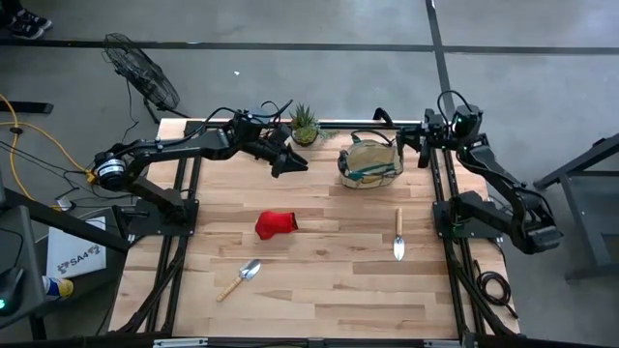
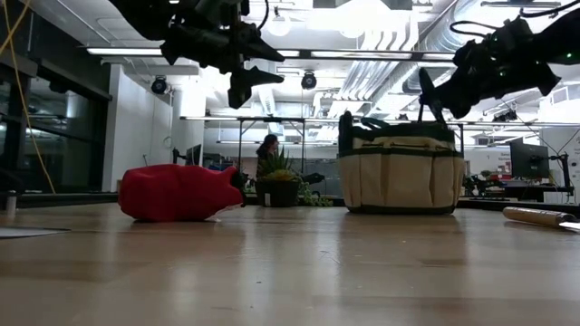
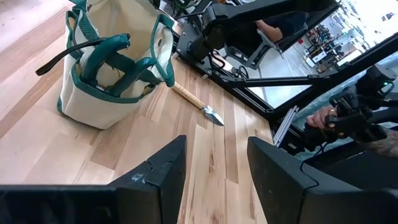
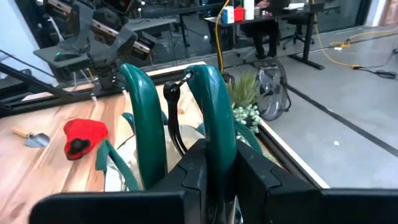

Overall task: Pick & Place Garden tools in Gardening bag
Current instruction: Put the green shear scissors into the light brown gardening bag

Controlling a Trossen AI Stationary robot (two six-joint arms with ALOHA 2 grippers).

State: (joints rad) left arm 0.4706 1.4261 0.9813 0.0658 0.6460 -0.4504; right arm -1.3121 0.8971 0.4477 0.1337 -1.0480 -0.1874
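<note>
The tan gardening bag (image 1: 370, 162) with green trim stands upright at the table's far right; a teal-handled pair of shears (image 3: 118, 59) sticks out of it. My right gripper (image 4: 214, 163) is shut on a second pair of teal-handled pruning shears (image 4: 208, 106), beside and above the bag's right rim. My left gripper (image 1: 287, 159) hangs open and empty above the table, left of the bag. A red glove (image 1: 276, 224) lies mid-table. Two trowels lie flat, one near the right edge (image 1: 397, 235) and one toward the near left (image 1: 239, 279). My right gripper pinches the shears between its two fingers by one teal handle. The fingers lie nearly level, and the handles stick out beyond them, spread apart. The shears are lifted clear of the table. The blade end is hidden by the gripper.
A spiky green potted plant (image 1: 305, 124) stands at the far edge, between my left gripper and the bag. Bare wood lies across the near half of the table around the glove and trowels. Beyond the table a person sits at a desk (image 4: 267, 25).
</note>
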